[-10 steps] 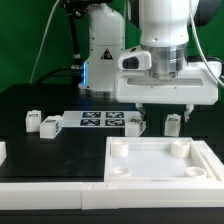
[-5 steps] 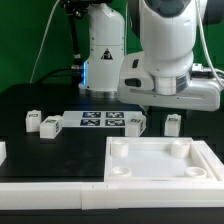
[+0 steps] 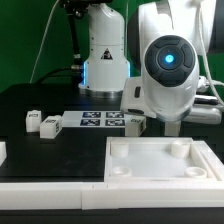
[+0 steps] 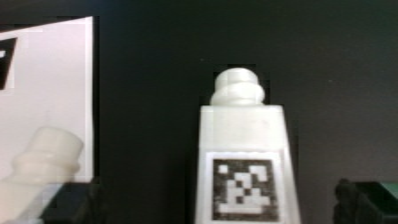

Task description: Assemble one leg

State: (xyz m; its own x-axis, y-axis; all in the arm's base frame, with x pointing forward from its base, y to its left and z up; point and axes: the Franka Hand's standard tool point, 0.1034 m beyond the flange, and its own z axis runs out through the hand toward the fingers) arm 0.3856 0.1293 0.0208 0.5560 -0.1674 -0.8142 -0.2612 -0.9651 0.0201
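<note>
In the wrist view a leg point(image 4: 244, 150), a small white block with a rounded peg at its end and a black-and-white tag, lies on the black table between my fingers. My gripper point(image 4: 217, 206) is open, with one dark fingertip point(image 4: 68, 205) on each side of the leg and apart from it. A second leg point(image 4: 45, 160) lies beside it. In the exterior view the arm's hand point(image 3: 171, 68) hangs over the table behind the white panel point(image 3: 160, 165) and hides this leg. Three more legs point(image 3: 33, 121), point(image 3: 50, 125), point(image 3: 133, 122) lie on the table.
The marker board point(image 3: 100, 121) lies flat between the legs and also shows in the wrist view point(image 4: 45, 80). A white rail point(image 3: 50, 170) runs along the table's front at the exterior view's left. The robot base point(image 3: 105, 60) stands at the back.
The hand has turned and come down over the leg at the exterior view's right, which it now hides. The legs, panel and marker board have not moved.
</note>
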